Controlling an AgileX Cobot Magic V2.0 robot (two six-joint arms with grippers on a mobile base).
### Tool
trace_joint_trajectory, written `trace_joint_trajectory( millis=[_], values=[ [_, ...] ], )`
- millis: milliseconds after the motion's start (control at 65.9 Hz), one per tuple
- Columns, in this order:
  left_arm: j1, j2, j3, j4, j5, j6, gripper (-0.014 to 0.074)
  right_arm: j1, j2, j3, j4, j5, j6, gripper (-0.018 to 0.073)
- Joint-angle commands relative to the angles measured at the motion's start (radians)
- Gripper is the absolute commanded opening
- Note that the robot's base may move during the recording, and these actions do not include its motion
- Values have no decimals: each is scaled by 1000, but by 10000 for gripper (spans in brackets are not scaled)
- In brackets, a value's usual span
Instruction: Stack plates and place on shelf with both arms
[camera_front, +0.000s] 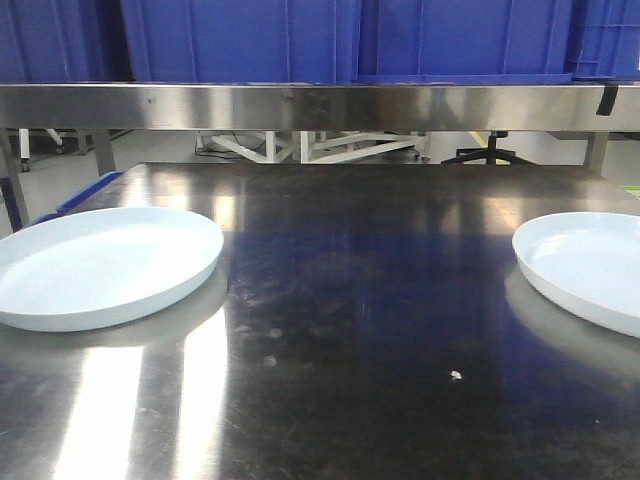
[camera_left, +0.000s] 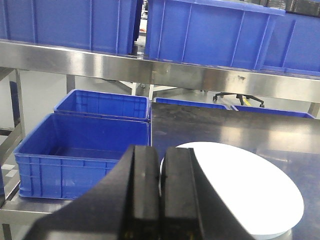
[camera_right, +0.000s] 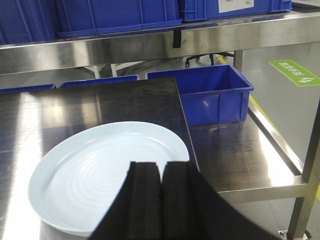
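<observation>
Lying flat, left plate, right plate well apart; left end effector, right end effector closed, empty

Matte black, flat-sided, blocky left gripper and right gripper

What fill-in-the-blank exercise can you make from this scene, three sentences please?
Counting the left plate and the right plate, the table holds ____ plates.
The left gripper and the right gripper are both ____, not open.
The crates on the shelf are coloured ____.
Missing: two; shut; blue.
</observation>
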Motion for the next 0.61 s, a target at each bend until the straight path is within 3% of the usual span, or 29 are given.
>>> trace_joint_trajectory(
  millis=[0, 592],
  values=[
    [-5, -20, 2, -7, -94, -4, 83, -7, -19, 0, -6, -89, -11, 55],
    [-5, -20, 2, -7, -94, -4, 83, -7, -19, 0, -6, -89, -11, 55]
  ],
)
